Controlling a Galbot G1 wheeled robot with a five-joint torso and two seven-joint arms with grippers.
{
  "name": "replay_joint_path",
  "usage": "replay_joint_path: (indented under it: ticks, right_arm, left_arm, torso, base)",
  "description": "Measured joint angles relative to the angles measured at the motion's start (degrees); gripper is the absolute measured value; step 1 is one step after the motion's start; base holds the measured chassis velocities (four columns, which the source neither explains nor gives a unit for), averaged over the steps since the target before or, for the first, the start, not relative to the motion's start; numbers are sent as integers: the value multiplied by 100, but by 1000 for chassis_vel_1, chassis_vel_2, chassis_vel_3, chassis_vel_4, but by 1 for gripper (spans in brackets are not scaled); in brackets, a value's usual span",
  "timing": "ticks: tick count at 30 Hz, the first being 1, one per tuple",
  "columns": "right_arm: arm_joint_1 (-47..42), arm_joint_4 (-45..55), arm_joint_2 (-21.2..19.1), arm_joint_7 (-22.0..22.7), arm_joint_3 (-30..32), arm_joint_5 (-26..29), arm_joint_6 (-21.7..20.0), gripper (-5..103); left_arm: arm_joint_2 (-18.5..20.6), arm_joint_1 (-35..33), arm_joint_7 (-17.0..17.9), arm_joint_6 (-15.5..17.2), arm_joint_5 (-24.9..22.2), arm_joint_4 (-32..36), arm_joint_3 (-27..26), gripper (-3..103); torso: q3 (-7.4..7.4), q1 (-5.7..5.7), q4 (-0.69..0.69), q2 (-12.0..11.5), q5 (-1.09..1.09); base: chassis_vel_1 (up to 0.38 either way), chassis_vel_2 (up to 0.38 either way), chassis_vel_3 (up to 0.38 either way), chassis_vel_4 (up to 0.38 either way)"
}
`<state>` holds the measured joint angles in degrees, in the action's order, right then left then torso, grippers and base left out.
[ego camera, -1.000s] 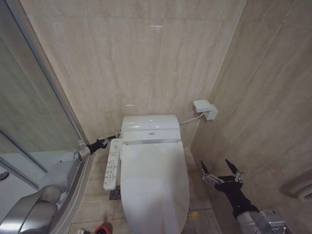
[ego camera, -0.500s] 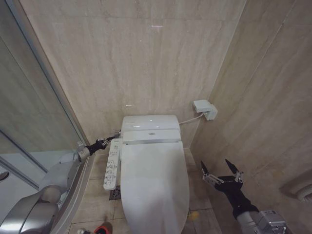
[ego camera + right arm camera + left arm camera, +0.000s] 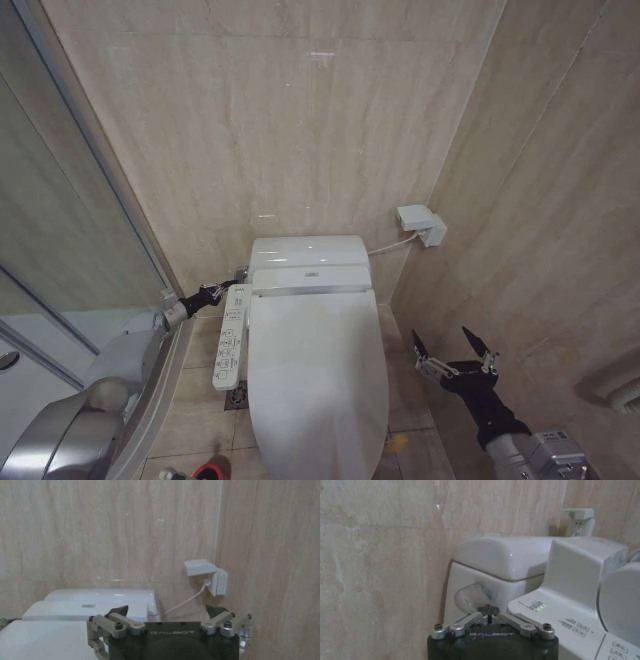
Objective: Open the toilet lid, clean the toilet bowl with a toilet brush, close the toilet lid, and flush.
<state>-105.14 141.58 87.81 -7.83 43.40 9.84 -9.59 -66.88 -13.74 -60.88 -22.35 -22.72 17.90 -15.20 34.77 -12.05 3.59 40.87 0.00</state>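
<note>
The toilet lid [image 3: 316, 372] is down, a glossy white oval that hides the toilet bowl. A yellow-green bit [image 3: 397, 440] shows at its right side near the floor. My left gripper [image 3: 224, 291] is shut and sits beside the left side of the tank; in the left wrist view its tips [image 3: 489, 611] are just short of a round clear knob [image 3: 470, 597] on the tank's side. My right gripper [image 3: 455, 350] hangs open and holds nothing, right of the toilet near the wall, and it shows again in the right wrist view [image 3: 167, 612]. The toilet brush is out of view.
A narrow white button panel [image 3: 231, 340] runs along the toilet's left side. A small red cup [image 3: 210, 470] stands on the floor at the bottom edge. A white wall socket [image 3: 421, 223] with a cable is behind the tank on the right. The glass shower wall [image 3: 60, 290] is close on the left.
My left gripper has hardly moved at the tank's left side. The right arm has not moved, and the lid stays down.
</note>
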Motion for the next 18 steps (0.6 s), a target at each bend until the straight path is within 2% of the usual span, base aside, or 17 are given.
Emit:
replay_joint_path:
  ticks: [18]
  right_arm:
    - [0,0,0,0,0,0,0,100]
  left_arm:
    - [-86,52,62,0,134,-259,-191,0]
  torso:
    - [1,-1,1,-1,-1]
  base:
    - [0,0,0,0]
